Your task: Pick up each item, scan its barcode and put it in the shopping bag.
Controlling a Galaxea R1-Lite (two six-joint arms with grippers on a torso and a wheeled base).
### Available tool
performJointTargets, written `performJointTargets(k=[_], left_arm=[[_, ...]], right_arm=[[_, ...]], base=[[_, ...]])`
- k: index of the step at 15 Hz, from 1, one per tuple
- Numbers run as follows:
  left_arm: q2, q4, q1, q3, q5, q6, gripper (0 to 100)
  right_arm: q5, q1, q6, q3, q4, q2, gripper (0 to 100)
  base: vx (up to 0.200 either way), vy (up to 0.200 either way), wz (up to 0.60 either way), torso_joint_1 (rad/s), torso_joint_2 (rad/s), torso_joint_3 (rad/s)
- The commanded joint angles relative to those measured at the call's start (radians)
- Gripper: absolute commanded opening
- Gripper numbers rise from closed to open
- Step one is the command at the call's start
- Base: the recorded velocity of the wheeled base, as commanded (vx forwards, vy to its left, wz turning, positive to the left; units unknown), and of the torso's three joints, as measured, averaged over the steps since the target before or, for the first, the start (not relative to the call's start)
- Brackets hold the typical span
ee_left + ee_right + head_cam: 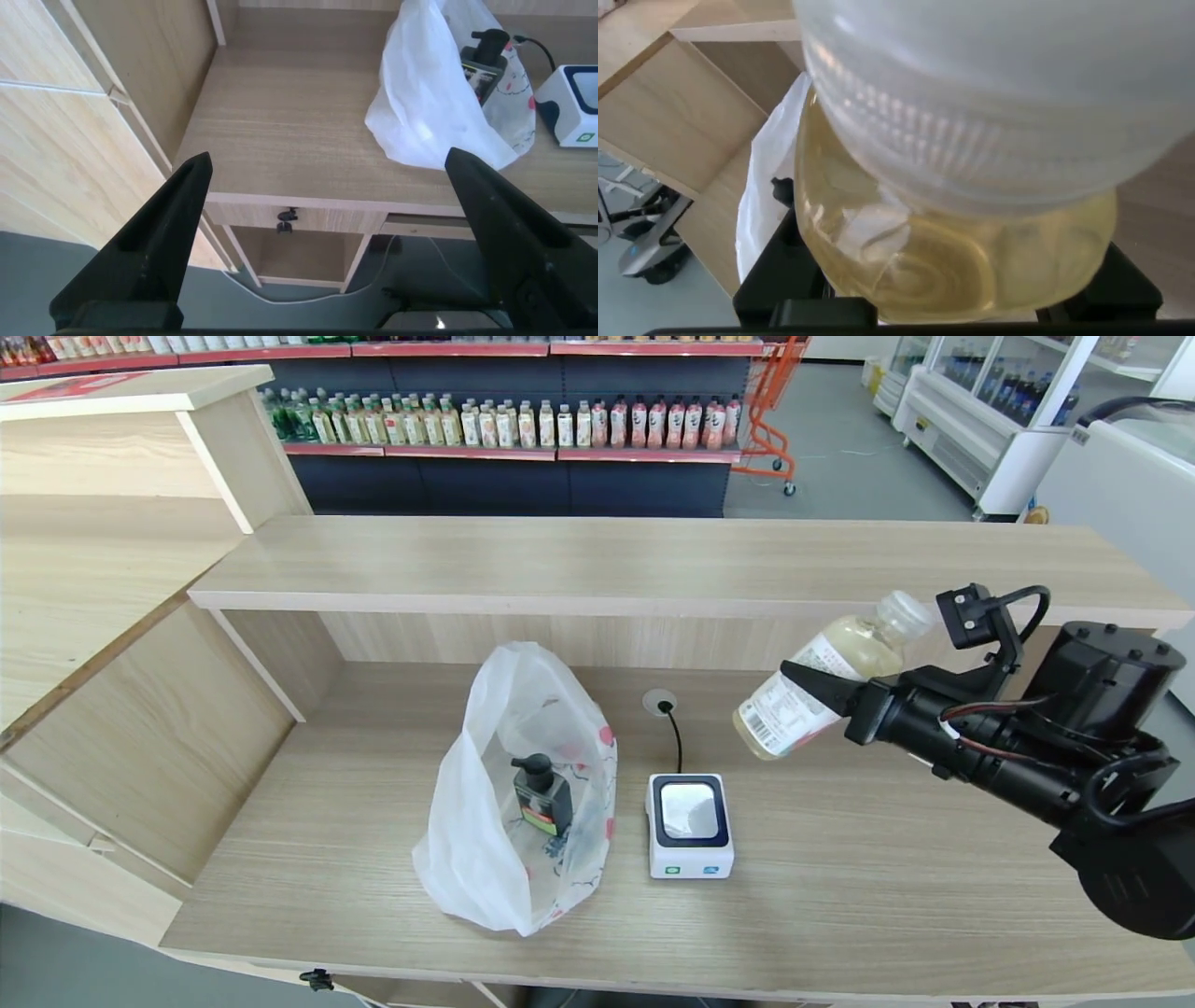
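Pinching tilted drink bottle (864,649) in right gripper (808,695) toward counter's (840,896) right edge, risking slipping or barcode (758,735) missing scanner (689,821); left gripper (329,168) gaping wide.

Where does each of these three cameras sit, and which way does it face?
Head view: on the head, facing forward and down at counter, shopping bag and scanner; right arm shows, right gripper holding a bottle.
Left wrist view: on the left wrist, facing down past the open left gripper at the counter edge and shopping bag.
Right wrist view: on the right wrist, close against the held bottle, gripper showing.
Shared: all three show the shopping bag.
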Motion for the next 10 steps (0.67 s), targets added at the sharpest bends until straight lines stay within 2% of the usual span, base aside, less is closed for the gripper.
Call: performJointTargets(k=[1, 4, 10], left_arm=[[0.0, 0.0, -0.001, 0.0, 0.002, 0.002, 100], [0.0, 0.0, -0.001, 0.0, 0.0, 0.001, 100], [0.0, 0.0, -0.001, 0.0, 0.002, 0.001, 100]], right_arm=[[0.002, 0.005, 0.006, -0.017, 0.035, -0.02, 0], [0.002, 0.037, 0.013, -0.093, 0.114, 0.007, 0], [-0.014, 0.093, 0.013, -0.271, 0.173, 0.231, 0]], base=[[0.0, 0.2, 0.0, 0.012, 0.0, -0.002], [0.0, 0.2, 0.0, 0.004, 0.0, 0.002], [0.0, 0.0, 0.0, 0.0, 0.0, 0.0]])
